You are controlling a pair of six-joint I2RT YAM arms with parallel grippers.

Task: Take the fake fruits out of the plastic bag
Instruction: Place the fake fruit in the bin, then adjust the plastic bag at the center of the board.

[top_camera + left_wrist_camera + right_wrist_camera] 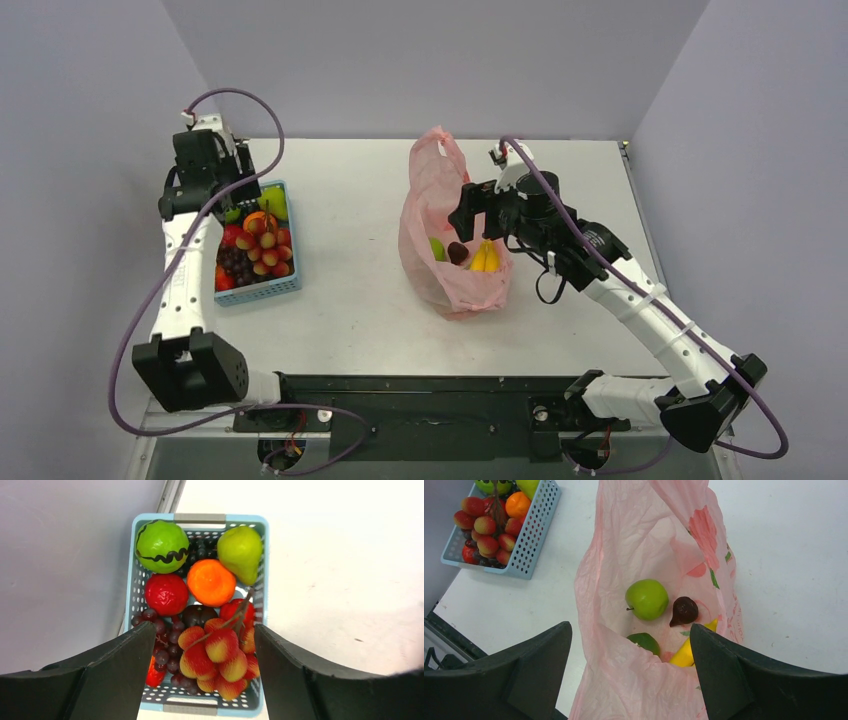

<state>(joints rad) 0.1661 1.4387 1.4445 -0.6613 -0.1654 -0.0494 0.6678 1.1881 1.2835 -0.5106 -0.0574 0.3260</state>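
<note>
Inside the pink plastic bag (624, 540) at mid-table I see the green apple (647, 599), a dark fruit (684, 611) and bananas (684, 656) half hidden by its fold, my right gripper (630, 628) spread wide above, while at far left my left gripper (202, 630) hangs agape over the red-yellow cluster (217, 655) in the basket (200, 517).

Bananas (685, 656) mostly behind a fold of the pink bag (639, 535); blue basket (531, 540) partly off right-wrist view's top edge.

White table (350, 200), light-blue basket (258, 293) near its left edge, pink plastic bag (430, 190) around the middle
</note>
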